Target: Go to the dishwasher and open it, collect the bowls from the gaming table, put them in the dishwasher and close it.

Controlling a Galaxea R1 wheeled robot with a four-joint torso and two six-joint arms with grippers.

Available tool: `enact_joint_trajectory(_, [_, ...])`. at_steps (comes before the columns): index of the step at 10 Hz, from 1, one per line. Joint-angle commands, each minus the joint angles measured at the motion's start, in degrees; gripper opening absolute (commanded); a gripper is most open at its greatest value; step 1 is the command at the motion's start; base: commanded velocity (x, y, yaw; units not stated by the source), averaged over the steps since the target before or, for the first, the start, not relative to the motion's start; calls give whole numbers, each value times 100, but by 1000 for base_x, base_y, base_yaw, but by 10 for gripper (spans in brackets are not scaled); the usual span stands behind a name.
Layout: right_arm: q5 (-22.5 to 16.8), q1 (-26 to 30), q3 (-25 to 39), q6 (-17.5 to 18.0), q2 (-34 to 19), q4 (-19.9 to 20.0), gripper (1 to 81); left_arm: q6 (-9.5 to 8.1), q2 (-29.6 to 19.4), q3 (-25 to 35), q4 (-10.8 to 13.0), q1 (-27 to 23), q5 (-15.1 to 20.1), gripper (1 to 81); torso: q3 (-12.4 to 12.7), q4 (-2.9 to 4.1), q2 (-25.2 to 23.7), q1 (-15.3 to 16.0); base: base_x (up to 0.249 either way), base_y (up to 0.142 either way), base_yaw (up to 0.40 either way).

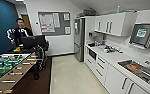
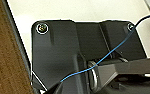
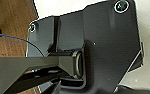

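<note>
The gaming table (image 1: 6,65) stands at the near left, with a green field, rods and light wood sides. I cannot make out bowls among the small coloured shapes on it. Under the far end of the counter, next to the fridge, sits a built-in unit (image 1: 92,53) with a steel and dark front. I cannot tell whether it is the dishwasher. In the left wrist view brown carpet (image 2: 3,62) meets pale floor (image 2: 78,10) below the arm. The right wrist view also has brown carpet (image 3: 11,25) beside pale floor.
A person (image 1: 20,31) with a control rig stands at the back left behind a dark screen (image 1: 33,41). The white counter (image 1: 113,58) with drawers (image 1: 99,66) and a sink (image 1: 138,68) runs along the right. A steel fridge (image 1: 79,40) closes the far end. A pale floor strip (image 1: 68,75) lies between.
</note>
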Motion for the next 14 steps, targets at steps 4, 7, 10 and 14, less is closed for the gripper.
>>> enact_joint_trajectory(4, [-305, 222, -96, -32, 42, -149, 811, 41, -19, 9, 64, -190, 300, 811, 0, 0, 0, 0, 0, 0, 375])
enact_joint_trajectory(7, [-297, 195, -247, -32, 157, -255, 811, 32, -19, 9, 64, -190, 318, 811, 0, 0, 0, 0, 0, 0, 375])
enact_joint_trajectory(10, [-297, 212, -255, -32, 157, -255, 811, 41, -19, 9, 64, -199, 327, 811, 0, 0, 0, 0, 0, 0, 375])
enact_joint_trajectory(14, [-297, 230, -264, -24, 139, -246, 811, 41, -19, 9, 55, -190, 301, 811, 0, 0, 0, 0, 0, 0, 375])
